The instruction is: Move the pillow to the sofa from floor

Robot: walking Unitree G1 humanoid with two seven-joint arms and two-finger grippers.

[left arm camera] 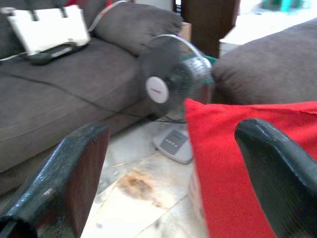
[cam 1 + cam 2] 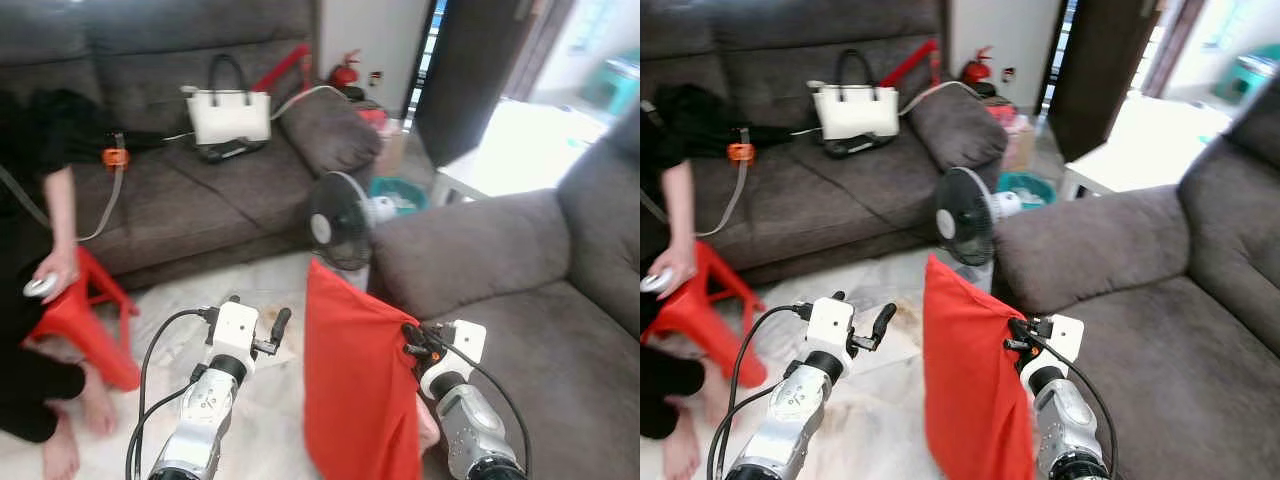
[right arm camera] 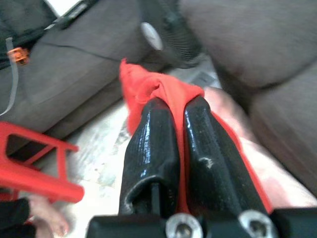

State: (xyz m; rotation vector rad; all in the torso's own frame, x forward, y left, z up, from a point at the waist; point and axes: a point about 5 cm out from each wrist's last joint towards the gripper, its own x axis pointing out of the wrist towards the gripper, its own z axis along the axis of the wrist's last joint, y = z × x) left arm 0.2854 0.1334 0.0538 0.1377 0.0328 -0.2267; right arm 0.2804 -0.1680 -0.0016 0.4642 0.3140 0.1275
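- While the red pillow (image 2: 355,385) hangs upright above the floor (image 2: 270,300), the right claw (image 3: 179,124) is clenched on its top corner, fabric pinched between both black fingers.
- The pillow sits between the two arms, just in front of the grey sofa (image 2: 520,300) on the right.
- The left claw (image 2: 255,320) is released, fingers spread wide, beside the pillow but not touching it.
- A standing fan (image 2: 340,220) is right behind the pillow.
- There's a white handbag (image 2: 230,115) on the far sofa (image 2: 200,190), and a person (image 2: 35,250) by a red stool (image 2: 85,320) on the left.
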